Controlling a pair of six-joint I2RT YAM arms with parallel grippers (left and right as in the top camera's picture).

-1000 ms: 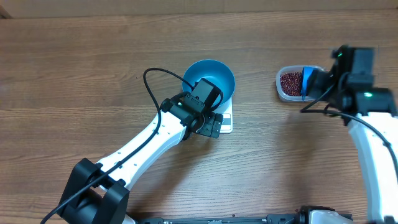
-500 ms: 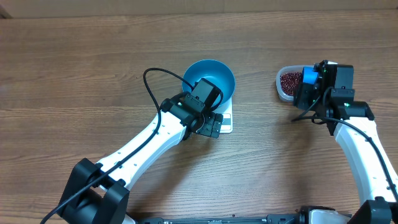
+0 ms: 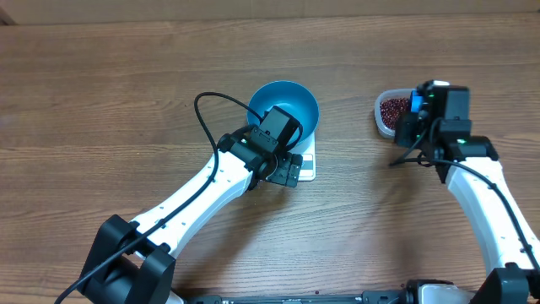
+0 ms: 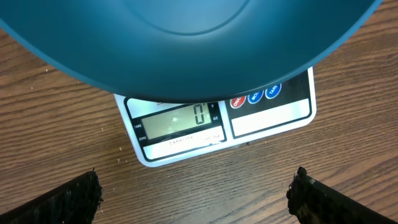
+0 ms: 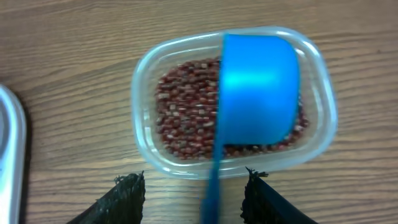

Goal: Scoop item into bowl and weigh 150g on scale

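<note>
The blue bowl (image 3: 287, 105) (image 4: 186, 37) sits on the white scale (image 3: 309, 165) (image 4: 273, 115), whose display shows 0. My left gripper (image 3: 285, 169) (image 4: 196, 199) hovers open just in front of the scale's display edge, holding nothing. To the right, red-brown beans (image 3: 394, 110) (image 5: 186, 106) fill a clear tub (image 3: 381, 121) (image 5: 144, 74). A blue scoop (image 3: 417, 103) (image 5: 258, 87) lies on its side in the tub on the beans, its thin handle reaching out over the near rim. My right gripper (image 3: 413, 120) (image 5: 194, 193) straddles that handle, open, with a gap on each side.
The wooden table (image 3: 126, 84) carries only the scale with the bowl at the middle and the tub at the right. A black cable (image 3: 207, 110) loops off the left arm beside the bowl.
The right arm has shifted left and turned toward the tub, its jaws narrowing around the scoop handle. The scoop stays at the tub. The left arm has not moved.
</note>
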